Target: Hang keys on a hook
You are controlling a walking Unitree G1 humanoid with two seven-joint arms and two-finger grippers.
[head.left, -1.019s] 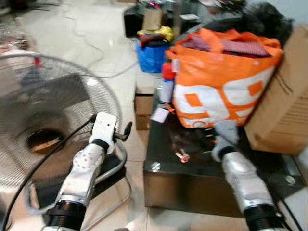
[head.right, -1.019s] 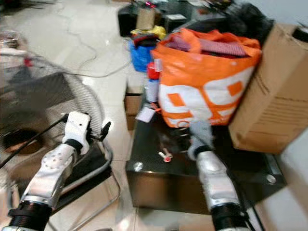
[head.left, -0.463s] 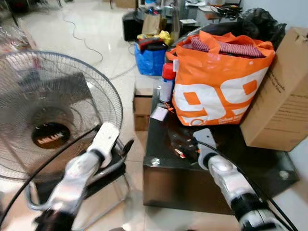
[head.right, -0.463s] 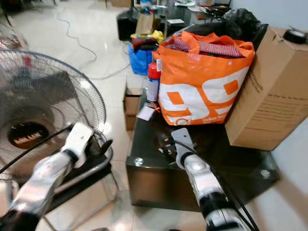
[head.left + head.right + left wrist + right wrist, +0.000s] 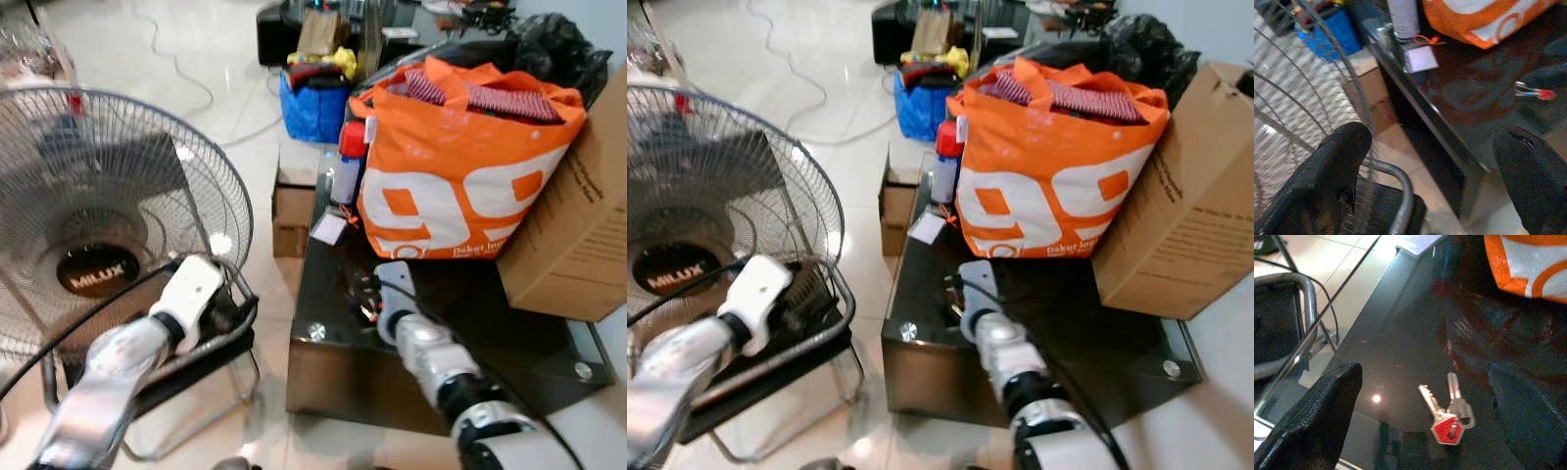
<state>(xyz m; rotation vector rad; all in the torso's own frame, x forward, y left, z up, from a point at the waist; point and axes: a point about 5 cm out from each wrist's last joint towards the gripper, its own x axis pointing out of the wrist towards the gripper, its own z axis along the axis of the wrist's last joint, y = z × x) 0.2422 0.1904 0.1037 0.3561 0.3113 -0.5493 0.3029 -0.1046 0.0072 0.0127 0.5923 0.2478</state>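
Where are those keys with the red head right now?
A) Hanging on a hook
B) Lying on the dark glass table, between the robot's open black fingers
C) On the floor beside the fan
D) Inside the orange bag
B: in the right wrist view the keys lie flat on the dark glass table, with the right gripper open on either side of them, not touching.

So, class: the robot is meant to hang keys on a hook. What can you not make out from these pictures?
- The keys in the head views: hidden behind the right gripper.
- Small print on the cardboard box: too small to read.
- The orange bag: its contents below the striped cloth are hidden by its wall.
- The box in the left eye view: cut off by the edge.
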